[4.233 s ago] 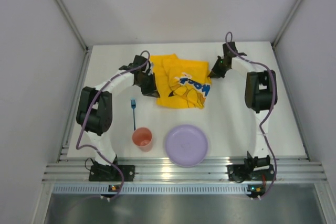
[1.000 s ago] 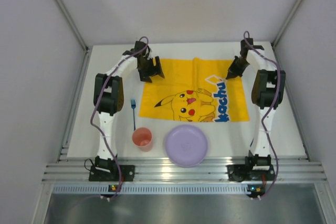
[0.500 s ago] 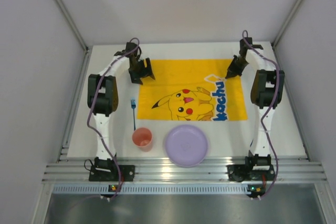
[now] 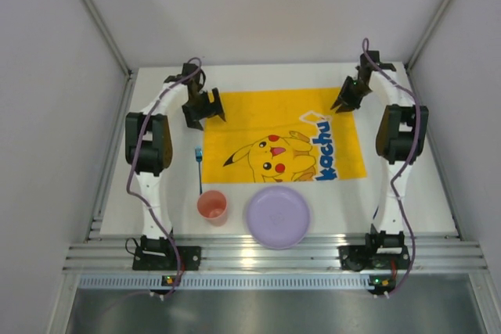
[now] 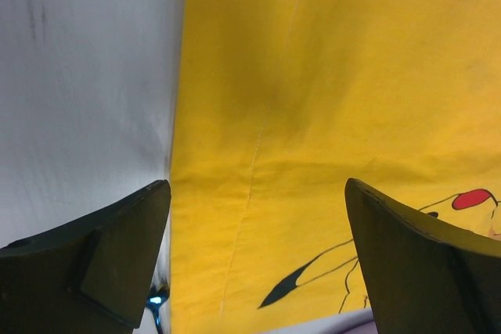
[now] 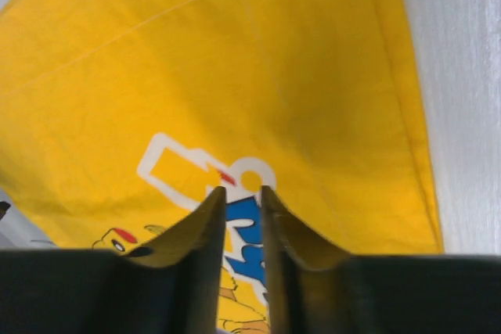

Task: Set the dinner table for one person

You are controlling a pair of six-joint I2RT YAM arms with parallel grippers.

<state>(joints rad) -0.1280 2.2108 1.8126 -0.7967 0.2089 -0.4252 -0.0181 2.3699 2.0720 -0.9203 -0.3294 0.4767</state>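
**Item: white tabletop (image 4: 337, 201), seen from above, near edge to far.**
- Purple plate (image 4: 277, 216): near edge, at 6 o'clock of the mat, just short of its hem.
- Orange cup (image 4: 212, 206): upright, at 9 o'clock of the plate.
- Blue fork (image 4: 199, 168): on bare tabletop at 12 o'clock of the cup, just beside the mat's left edge.
- Yellow Pikachu mat (image 4: 282, 134): spread flat, mid-tabletop.
- Left end effector (image 4: 205, 113): over the mat's 10 o'clock corner, fingers wide apart, holding nothing. Bare tabletop lies under its left finger, mat under the rest.
- Right end effector (image 4: 343, 103): over the mat's 2 o'clock corner, fingers a narrow slit apart, nothing between them. Bare tabletop lies at its 3 o'clock.
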